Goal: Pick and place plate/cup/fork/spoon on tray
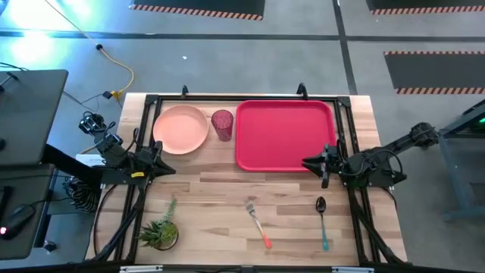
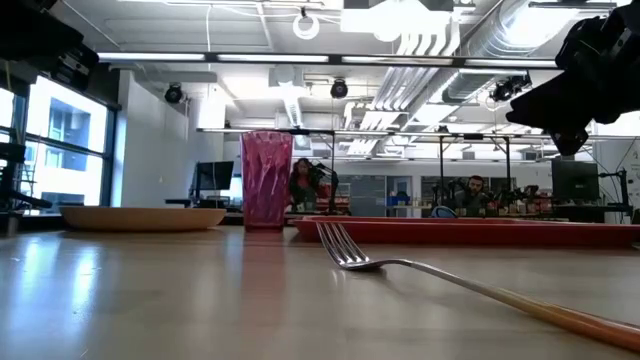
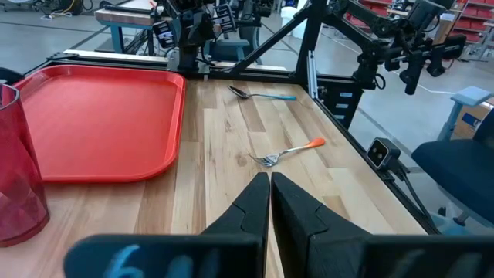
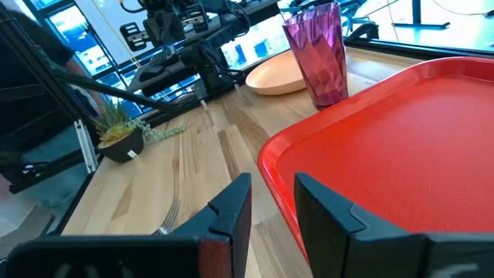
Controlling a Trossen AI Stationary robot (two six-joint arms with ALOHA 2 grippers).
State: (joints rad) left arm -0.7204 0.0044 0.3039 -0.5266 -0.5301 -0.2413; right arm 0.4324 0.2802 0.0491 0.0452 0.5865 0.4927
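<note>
Red plastic is filling the far right part of the counter: the tray is lying there with its long axis running left to right, and nothing is lying on it. Just beside its left edge the cup is standing upright, and left of the cup the plate is lying flat, close to the cup but apart from it.

I am seeing the fork on the near part of the counter, roughly in the middle. Its long axis is running diagonally: the tines are pointing away toward the tray and a little left, and the orange handle is pointing toward the near edge and a little right. The spoon is lying to the right of the fork, well apart from it, almost straight front to back, with the dark bowl toward the tray and the teal handle toward the near edge.

My left claw is waiting at the left side, just near of the plate, and its fingers are clenched together, holding nothing. My right claw is hanging at the near right corner of the tray, pointing left, with its fingers released and a narrow gap between them.

A small potted plant is sitting at the near left corner.
</note>
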